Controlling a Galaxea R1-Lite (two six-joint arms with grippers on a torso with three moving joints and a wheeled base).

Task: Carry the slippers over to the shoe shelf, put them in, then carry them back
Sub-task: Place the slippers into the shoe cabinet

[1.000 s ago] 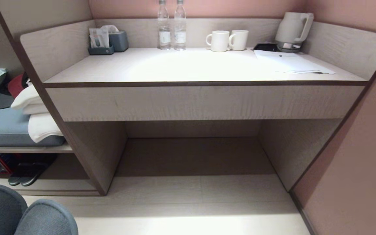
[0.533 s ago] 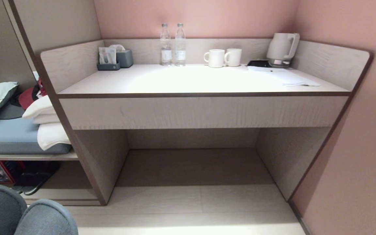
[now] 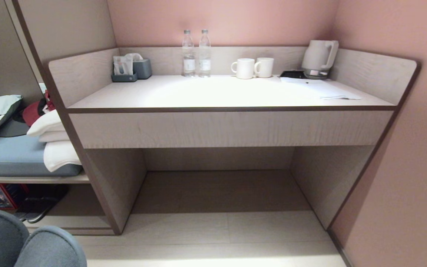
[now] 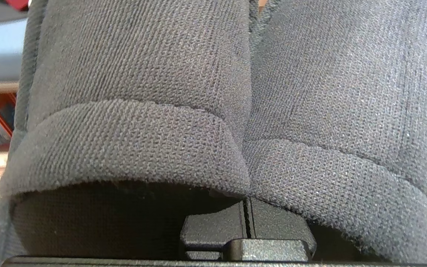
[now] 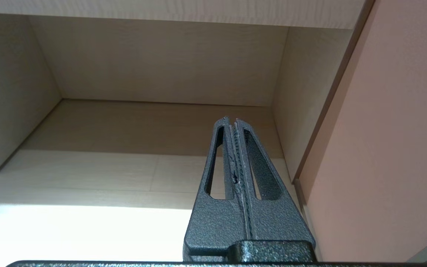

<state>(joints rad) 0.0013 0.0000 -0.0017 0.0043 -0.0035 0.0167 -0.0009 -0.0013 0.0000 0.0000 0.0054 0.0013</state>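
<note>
Two slippers point(image 4: 213, 111) pinched in your left gripper point(image 4: 247, 222), jaws tight on them, toes pointing away. Shoe shelf point(image 3: 69, 222) low on left, nearer this arm. Right gripper point(image 5: 232, 122) closed, empty.

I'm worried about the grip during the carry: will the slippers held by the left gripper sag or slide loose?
The slippers look like soft knitted fabric, so they will probably flex rather than hold stiff. The coarse weave should resist sliding. The left gripper pinches only their inner edges together, so both may swing when the robot moves.
</note>
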